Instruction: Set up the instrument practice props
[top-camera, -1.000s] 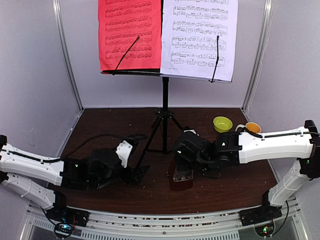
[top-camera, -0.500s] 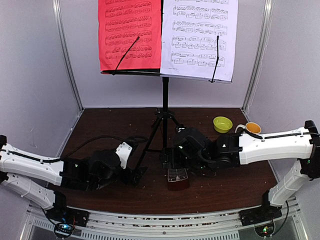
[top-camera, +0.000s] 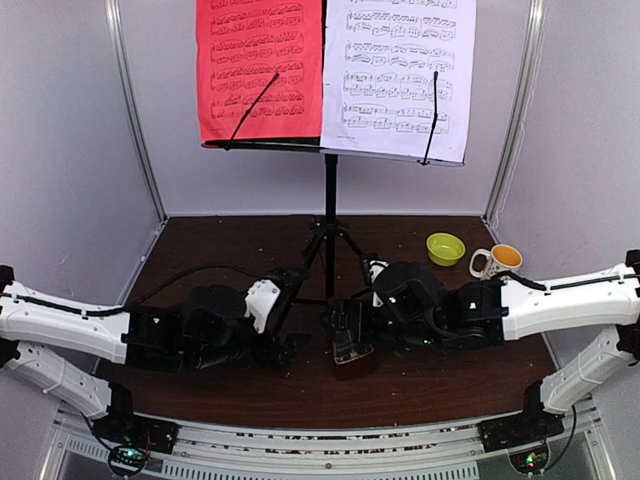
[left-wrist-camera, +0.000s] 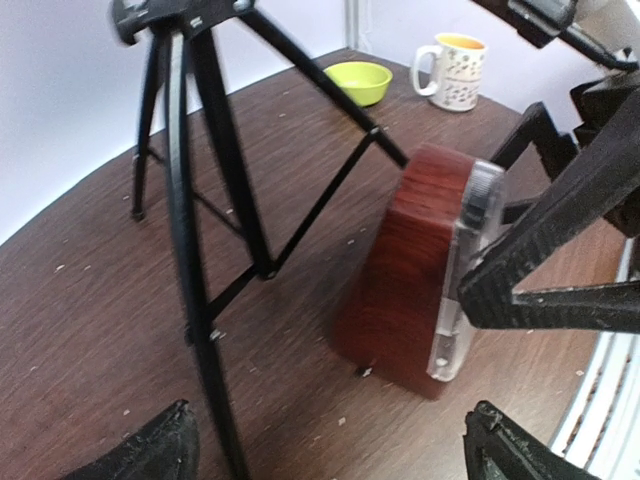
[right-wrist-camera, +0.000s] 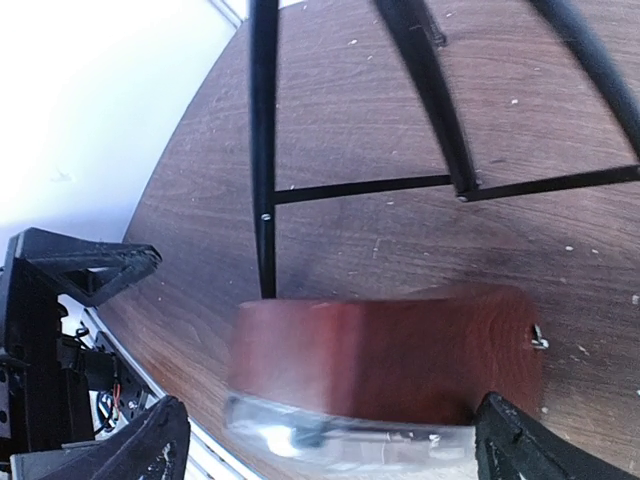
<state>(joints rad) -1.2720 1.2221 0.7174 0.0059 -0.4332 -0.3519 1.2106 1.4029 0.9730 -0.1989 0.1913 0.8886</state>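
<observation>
The black tripod music stand (top-camera: 330, 200) stands at the back middle, with the red sheet (top-camera: 260, 65) and the white sheet (top-camera: 400, 75) side by side on its desk. The red-brown metronome (top-camera: 353, 357) with its clear cover stands upright on the table in front of the tripod legs. It also shows in the left wrist view (left-wrist-camera: 415, 260) and the right wrist view (right-wrist-camera: 390, 355). My right gripper (top-camera: 350, 322) (right-wrist-camera: 335, 450) is open, its fingertips wide to either side of the metronome. My left gripper (top-camera: 285, 345) (left-wrist-camera: 330, 455) is open and empty, left of the metronome, beside a tripod leg (left-wrist-camera: 205, 290).
A small green bowl (top-camera: 445, 248) (left-wrist-camera: 358, 80) and a spotted white mug (top-camera: 497, 260) (left-wrist-camera: 452, 70) sit at the back right. The tripod legs (right-wrist-camera: 262, 150) spread between the two grippers. The table's front edge (top-camera: 320, 420) is a short way in front of the metronome.
My right gripper has opened wider around the metronome, leaving it standing. My left arm has moved right, toward the tripod and metronome.
</observation>
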